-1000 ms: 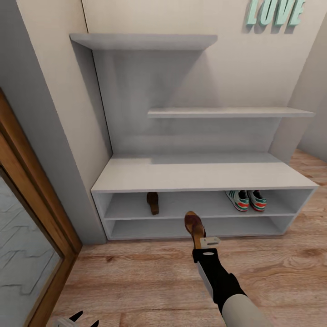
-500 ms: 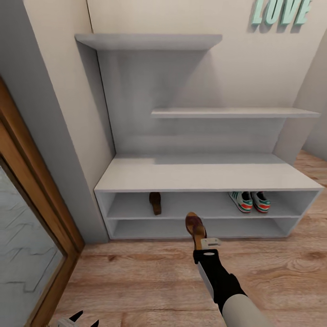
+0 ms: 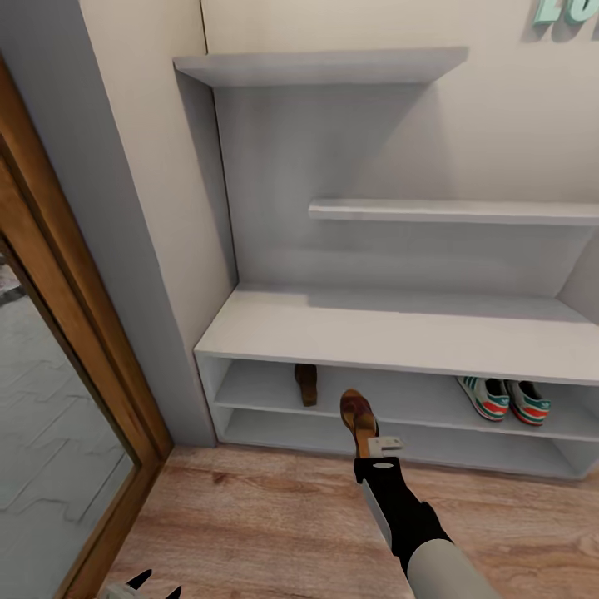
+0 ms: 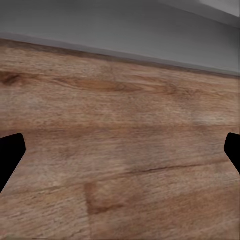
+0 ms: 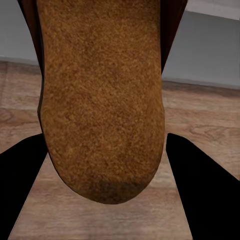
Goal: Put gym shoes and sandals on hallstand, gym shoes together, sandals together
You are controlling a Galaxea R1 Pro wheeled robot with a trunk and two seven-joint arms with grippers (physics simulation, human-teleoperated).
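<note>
Head view: right pincer (image 3: pixel 371 443) closed on a sandal (image 3: pixel 358 413) before the hallstand (image 3: pixel 399 333); other sandal (image 3: pixel 306 383) and gym shoes (image 3: pixel 504 398) on upper shelf; teal wall lettering (image 3: pixel 566 10) cut off, unreadable.
Left wrist view: left pincer (image 4: pixel 120 152) wide open, empty, above corridor floor (image 4: pixel 115 150).
Right wrist view: tan insole between black fingers (image 5: pixel 20 185).

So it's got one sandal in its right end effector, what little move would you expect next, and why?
Probably a short push forward and slightly left, carrying the held sandal in the right end effector onto the upper shelf of the hallstand, beside the other sandal. That one already sits there, the gym shoes are paired further right, and the held sandal hangs just in front of the rack.
</note>
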